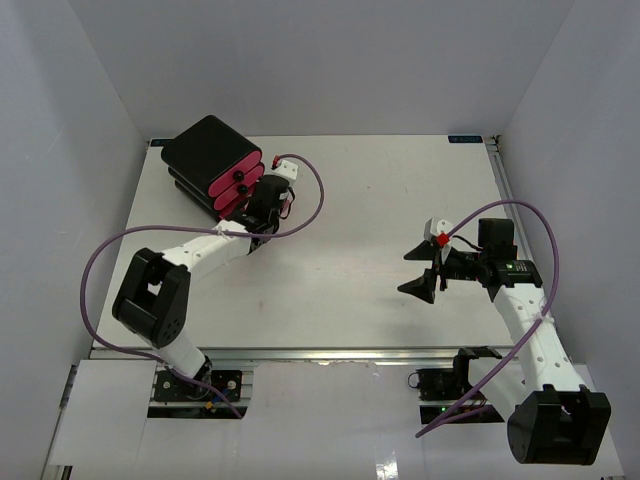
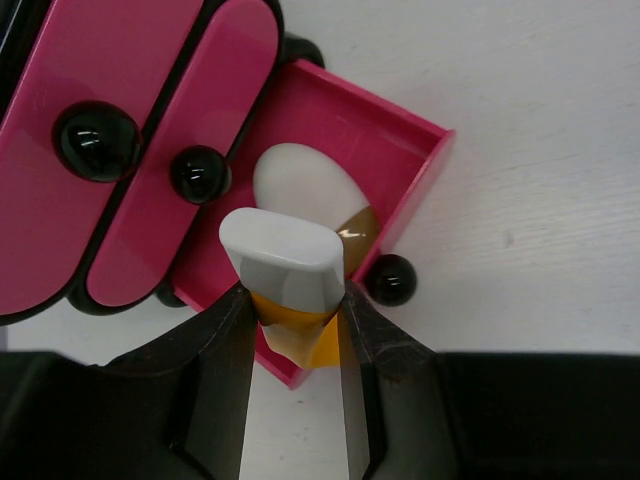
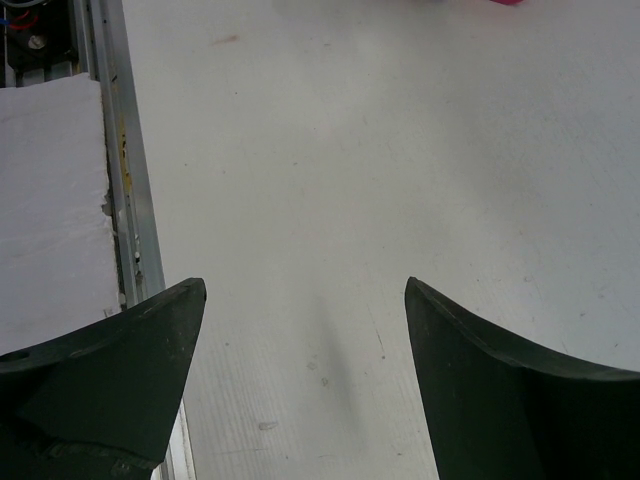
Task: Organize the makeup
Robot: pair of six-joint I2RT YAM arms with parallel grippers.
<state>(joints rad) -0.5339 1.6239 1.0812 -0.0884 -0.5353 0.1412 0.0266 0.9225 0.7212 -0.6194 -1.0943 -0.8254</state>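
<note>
In the left wrist view my left gripper (image 2: 295, 305) is shut on the orange white-capped tube (image 2: 290, 275), cap pointing away, held just over the near edge of an open pink drawer (image 2: 400, 150). A white oval puff (image 2: 298, 185) and part of a beige foundation bottle (image 2: 360, 228) lie in that drawer. In the top view the left gripper (image 1: 262, 210) sits against the black box with pink drawers (image 1: 212, 160). My right gripper (image 1: 424, 268) is open and empty above bare table, also seen in the right wrist view (image 3: 305, 300). Lipstick tubes are out of view.
Two shut pink drawers with black knobs (image 2: 95, 140) lie left of the open one. The table's metal front rail (image 3: 125, 190) runs beside the right gripper. White walls enclose the table on three sides.
</note>
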